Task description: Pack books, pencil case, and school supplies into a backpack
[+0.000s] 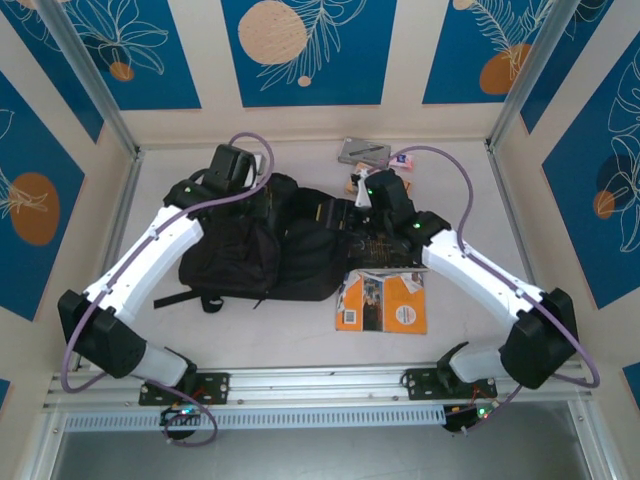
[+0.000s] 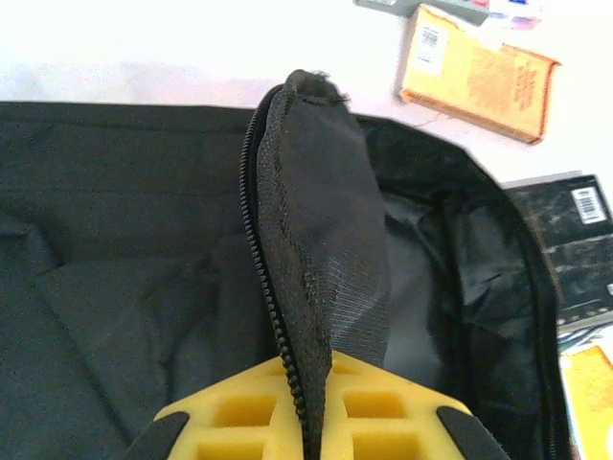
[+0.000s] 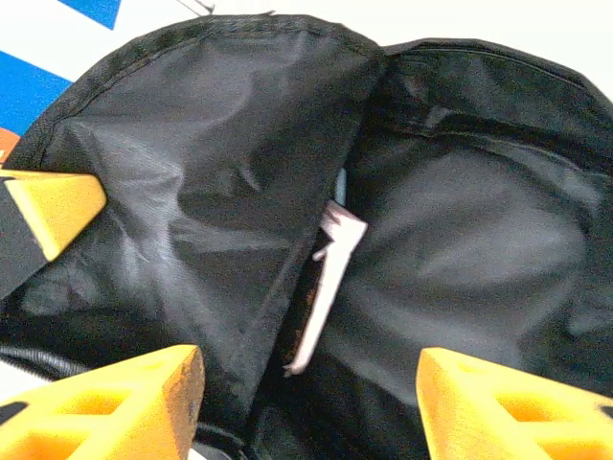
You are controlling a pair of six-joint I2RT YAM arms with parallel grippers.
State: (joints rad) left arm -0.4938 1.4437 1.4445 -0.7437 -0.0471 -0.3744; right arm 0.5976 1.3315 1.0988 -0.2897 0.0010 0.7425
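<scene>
The black backpack [image 1: 250, 250] lies left of the table's middle with its mouth toward the right. My left gripper [image 2: 311, 383] is shut on the backpack's zip edge [image 2: 306, 220] and holds that flap up. My right gripper [image 3: 306, 402] is open inside the backpack's mouth, with black lining [image 3: 460, 211] on both sides and a thin white edge [image 3: 326, 278] in the fold ahead. One orange book lies in front of the bag. A black book with gold print [image 2: 570, 244] sits at the mouth. The grey pencil case [image 1: 362, 152] lies at the back.
A brown-orange book [image 2: 479, 72] lies beyond the backpack, near the pencil case. A small pink and blue block [image 2: 517, 8] sits at the far edge beside it. The left gripper's yellow finger [image 3: 48, 206] shows at the left of the right wrist view. Metal posts frame the table's back corners.
</scene>
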